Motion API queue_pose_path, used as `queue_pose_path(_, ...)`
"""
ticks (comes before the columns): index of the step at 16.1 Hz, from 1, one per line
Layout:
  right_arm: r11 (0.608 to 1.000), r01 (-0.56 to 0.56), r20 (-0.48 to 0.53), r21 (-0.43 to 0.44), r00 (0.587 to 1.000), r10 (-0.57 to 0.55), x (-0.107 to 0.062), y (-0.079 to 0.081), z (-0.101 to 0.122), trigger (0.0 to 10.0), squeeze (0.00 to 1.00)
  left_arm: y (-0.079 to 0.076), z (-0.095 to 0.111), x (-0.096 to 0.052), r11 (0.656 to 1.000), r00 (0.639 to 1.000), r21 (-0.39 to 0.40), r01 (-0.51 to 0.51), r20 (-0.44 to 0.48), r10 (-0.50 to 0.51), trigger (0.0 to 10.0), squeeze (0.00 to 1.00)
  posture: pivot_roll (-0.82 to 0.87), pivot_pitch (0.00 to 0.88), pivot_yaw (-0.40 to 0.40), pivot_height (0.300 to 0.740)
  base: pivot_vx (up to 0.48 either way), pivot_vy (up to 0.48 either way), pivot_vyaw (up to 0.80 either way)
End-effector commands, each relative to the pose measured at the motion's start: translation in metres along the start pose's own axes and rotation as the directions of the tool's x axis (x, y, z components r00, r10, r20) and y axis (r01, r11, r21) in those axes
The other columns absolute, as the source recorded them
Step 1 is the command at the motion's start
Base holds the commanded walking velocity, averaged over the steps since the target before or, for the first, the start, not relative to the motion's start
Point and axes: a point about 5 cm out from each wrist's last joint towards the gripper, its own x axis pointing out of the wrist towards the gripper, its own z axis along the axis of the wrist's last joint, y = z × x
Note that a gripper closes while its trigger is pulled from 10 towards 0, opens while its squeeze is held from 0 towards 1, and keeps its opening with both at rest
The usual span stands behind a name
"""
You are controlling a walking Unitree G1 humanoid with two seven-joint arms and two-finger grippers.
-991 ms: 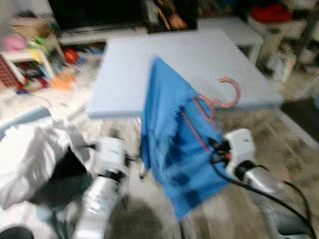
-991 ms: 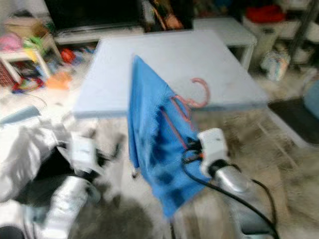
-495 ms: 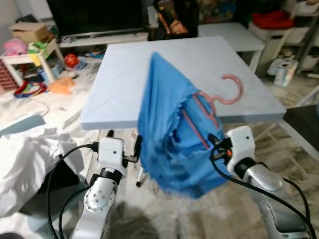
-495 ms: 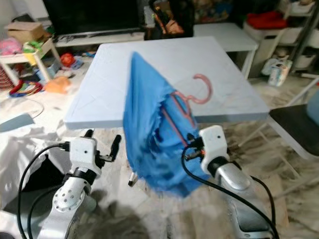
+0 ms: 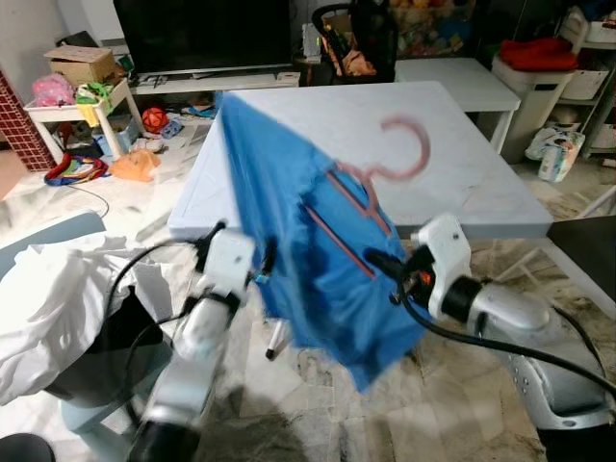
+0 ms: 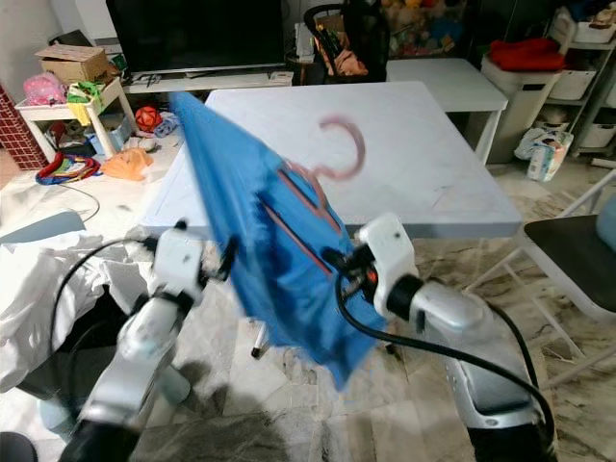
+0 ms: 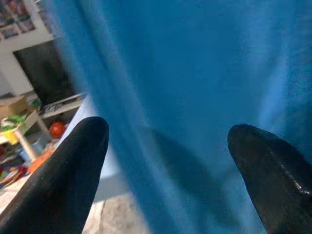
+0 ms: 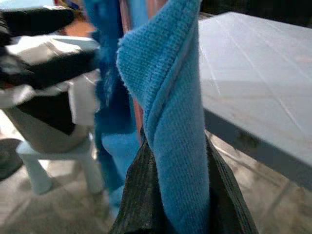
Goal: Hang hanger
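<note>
A pink hanger [image 5: 408,152] carries a blue garment [image 5: 308,241] that hangs in front of the pale blue table [image 5: 472,173]. My right gripper [image 5: 379,266] is shut on the hanger's lower bar together with a fold of the garment [image 8: 165,92]; its fingers [image 8: 139,195] press the cloth from both sides. The hook points up over the table. My left gripper [image 5: 262,262] is open right beside the garment's left edge, and the blue cloth [image 7: 195,73] hangs between and just beyond its fingers [image 7: 68,170].
A heap of white cloth [image 5: 48,298] lies on a small stool at the left. A black chair seat [image 5: 597,245] is at the right. A TV stand [image 5: 207,82], toys [image 5: 87,159] and a white bin [image 5: 539,77] line the back.
My right gripper has tilted the hanger and garment to the left. My left arm has closed in on the garment's edge. The camera has also shifted.
</note>
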Motion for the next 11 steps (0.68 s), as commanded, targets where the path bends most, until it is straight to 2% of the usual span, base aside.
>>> queue_pose_path(1, 1.0, -0.026, 0.042, 0.003, 0.999, 0.026, -0.001, 0.002, 0.013, 10.0, 0.0, -0.001, -0.003, 0.002, 1.0, 1.0, 0.001, 0.006, -0.01, -0.006, 10.0, 0.0, -0.16, 0.0, 0.049, 0.74, 0.0, 0.0, 0.0)
queue_pose_path(4, 0.99, -0.137, 0.032, 0.035, 0.99, 0.136, -0.006, 0.015, 0.024, 10.0, 0.0, -0.007, -0.006, 0.011, 1.0, 1.0, 0.004, 0.012, -0.009, -0.012, 10.0, 0.0, -0.18, 0.0, 0.056, 0.74, 0.0, 0.0, 0.0)
queue_pose_path(6, 0.98, -0.197, -0.022, -0.018, 0.98, 0.197, -0.013, 0.017, 0.023, 10.0, 0.0, -0.004, -0.004, 0.016, 1.0, 1.0, 0.001, -0.017, 0.001, 0.017, 10.0, 0.0, -0.19, 0.0, 0.057, 0.74, 0.0, 0.0, 0.0)
queue_pose_path(7, 0.987, -0.156, -0.061, -0.034, 0.986, 0.153, -0.016, 0.009, 0.016, 10.0, 0.0, 0.0, -0.005, 0.017, 1.0, 1.0, 0.005, -0.031, 0.002, 0.031, 10.0, 0.0, -0.19, 0.0, 0.057, 0.74, 0.0, 0.0, 0.0)
queue_pose_path(9, 0.99, -0.133, -0.095, -0.036, 0.987, 0.13, -0.021, 0.002, 0.011, 10.0, 0.0, 0.011, -0.009, 0.015, 0.997, 0.998, 0.024, -0.069, -0.004, 0.069, 10.0, 0.0, -0.19, 0.0, 0.058, 0.74, 0.0, 0.0, 0.0)
queue_pose_path(10, 0.991, -0.125, -0.113, -0.051, 0.986, 0.119, -0.023, 0.0, 0.009, 10.0, 0.0, 0.02, -0.013, 0.012, 0.995, 0.996, 0.035, -0.091, -0.014, 0.092, 10.0, 0.0, -0.18, 0.0, 0.06, 0.74, 0.0, 0.0, 0.0)
queue_pose_path(11, 0.994, -0.072, -0.156, -0.08, 0.986, 0.059, -0.024, -0.009, 0.004, 10.0, 0.0, 0.031, -0.017, 0.008, 0.993, 0.993, 0.043, -0.112, -0.021, 0.113, 10.0, 0.0, -0.18, 0.0, 0.06, 0.74, 0.0, 0.0, 0.0)
